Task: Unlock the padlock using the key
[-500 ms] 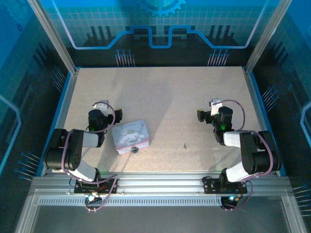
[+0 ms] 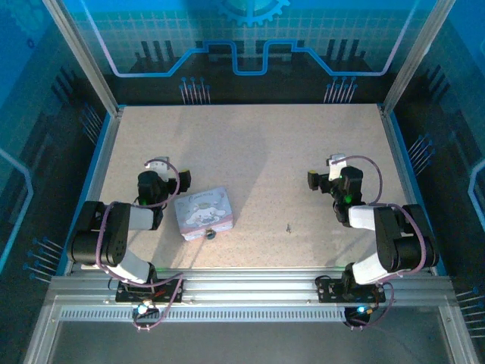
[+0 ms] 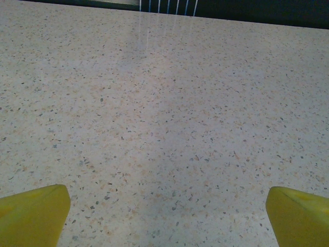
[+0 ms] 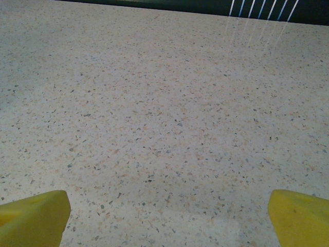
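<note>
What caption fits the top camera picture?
Padlock by the tin's near edge, key lying apart to its right on the table.

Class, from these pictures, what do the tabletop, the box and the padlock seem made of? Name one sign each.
Tabletop: speckled stone-like composite, with a faint sheen and pale reflected streaks near its far edge. Box: possibly printed tin, judging by its pastel cartoon top and rounded corners. Padlock: dark, likely metal, but too small to confirm.

Both arms folded, elbows near their bases. The left gripper (image 2: 157,164) and right gripper (image 2: 336,162) are empty, yellow fingertips (image 3: 36,213) spread wide apart.
</note>
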Robot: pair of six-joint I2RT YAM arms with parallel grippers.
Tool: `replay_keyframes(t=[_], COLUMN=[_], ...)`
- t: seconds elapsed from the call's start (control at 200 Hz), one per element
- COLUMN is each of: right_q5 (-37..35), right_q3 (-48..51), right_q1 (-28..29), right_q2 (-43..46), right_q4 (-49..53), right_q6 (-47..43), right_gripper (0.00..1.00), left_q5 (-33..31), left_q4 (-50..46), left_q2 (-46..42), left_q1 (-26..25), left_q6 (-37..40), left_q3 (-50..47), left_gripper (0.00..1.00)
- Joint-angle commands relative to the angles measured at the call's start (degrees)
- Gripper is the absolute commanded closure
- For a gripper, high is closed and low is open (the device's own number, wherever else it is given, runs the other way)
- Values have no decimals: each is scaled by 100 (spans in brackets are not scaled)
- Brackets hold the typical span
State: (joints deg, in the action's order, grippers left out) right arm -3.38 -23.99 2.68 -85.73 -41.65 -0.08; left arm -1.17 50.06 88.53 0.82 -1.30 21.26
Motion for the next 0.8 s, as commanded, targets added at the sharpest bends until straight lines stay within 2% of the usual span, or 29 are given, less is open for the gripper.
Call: replay_keyframes(t=[0.0,0.25,0.37,0.495,0.635,0.795], right_q5=[101,107,5,-56,-2,700], right_q3=[-93,-71,-100,-145,-338,-806], right_q1=[31,22,-7,-21,-15,27], right_q2=[-40,-31,173,738,1590,2483], right_q4=[-133,-155,49,631,1684,3325], right_q6=[-24,-13,60,40,232,946], right_gripper=[0,0,0,0,0,0], left_q5=[136,95,99,44,-100,-77], left_q4=[206,229,112,-424,-1501,-4215], left_q2=[24,-54,-457,-1133,-2216,-3010], left_q1=[43,48,41,41,32,25], left_q6=[84,52,71,69,-347,-1701], left_q3=[85,46,-76,-89,165,1302], left_gripper=[1,1,1,1,1,1])
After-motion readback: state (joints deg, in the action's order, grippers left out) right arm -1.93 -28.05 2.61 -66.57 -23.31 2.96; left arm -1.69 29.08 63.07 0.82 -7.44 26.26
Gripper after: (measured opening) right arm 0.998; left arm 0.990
